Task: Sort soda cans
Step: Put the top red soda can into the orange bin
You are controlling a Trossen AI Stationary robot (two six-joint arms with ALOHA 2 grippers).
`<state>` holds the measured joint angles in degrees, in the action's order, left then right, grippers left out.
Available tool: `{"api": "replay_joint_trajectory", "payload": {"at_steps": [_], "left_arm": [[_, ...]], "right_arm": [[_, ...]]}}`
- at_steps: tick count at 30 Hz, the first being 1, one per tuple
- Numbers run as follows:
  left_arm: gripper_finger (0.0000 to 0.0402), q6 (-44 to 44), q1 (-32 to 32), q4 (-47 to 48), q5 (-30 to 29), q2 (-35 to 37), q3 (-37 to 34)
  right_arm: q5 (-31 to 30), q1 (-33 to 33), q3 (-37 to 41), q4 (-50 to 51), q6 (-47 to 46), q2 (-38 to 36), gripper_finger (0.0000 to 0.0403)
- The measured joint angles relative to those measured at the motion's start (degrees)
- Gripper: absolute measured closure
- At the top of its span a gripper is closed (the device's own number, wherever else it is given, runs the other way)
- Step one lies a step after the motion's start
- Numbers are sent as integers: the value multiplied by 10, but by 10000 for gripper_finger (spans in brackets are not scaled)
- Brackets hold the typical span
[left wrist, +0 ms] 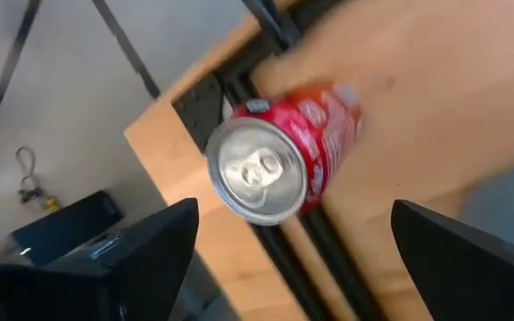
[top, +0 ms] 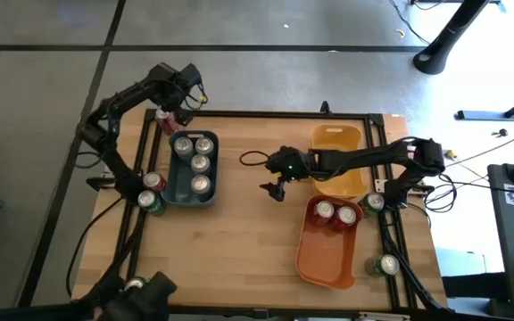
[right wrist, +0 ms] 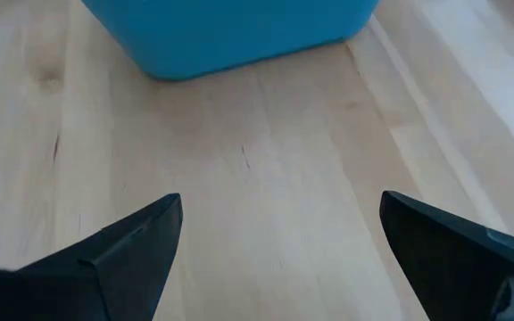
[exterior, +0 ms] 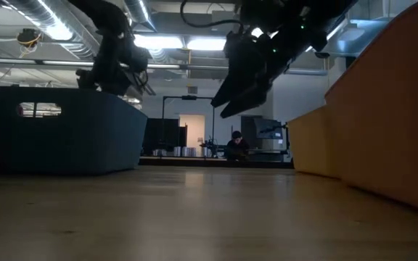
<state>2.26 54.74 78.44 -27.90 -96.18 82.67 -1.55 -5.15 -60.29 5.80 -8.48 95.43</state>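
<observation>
Red soda can [left wrist: 284, 152]: far-left corner of the surface [top: 239, 259], long axis apparently upright, silver top toward left pincer [left wrist: 293, 259], fingers apart around it, not touching. Blue-grey bin [top: 178, 187]: four cans upright. Right pincer [top: 275, 189]: apart, mid-surface.

No text is readable; the white marks on the red soda can [left wrist: 319, 134] are too blurred.
</observation>
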Motion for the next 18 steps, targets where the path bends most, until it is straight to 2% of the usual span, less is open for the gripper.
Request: {"api": "replay_joint_trajectory", "payload": {"at_steps": [7,11,18], "left_arm": [[44,-8,-6,29,-25,-42,0],[44,-2,-3,-1,-45,-44,0],[44,-5,6,-28,-47,-44,0]], "right_arm": [[11,0,0,-2,-2,4,24],[12,0,0,-17,-2,4,24],[27,3,0,-19,-3,4,24]]}}
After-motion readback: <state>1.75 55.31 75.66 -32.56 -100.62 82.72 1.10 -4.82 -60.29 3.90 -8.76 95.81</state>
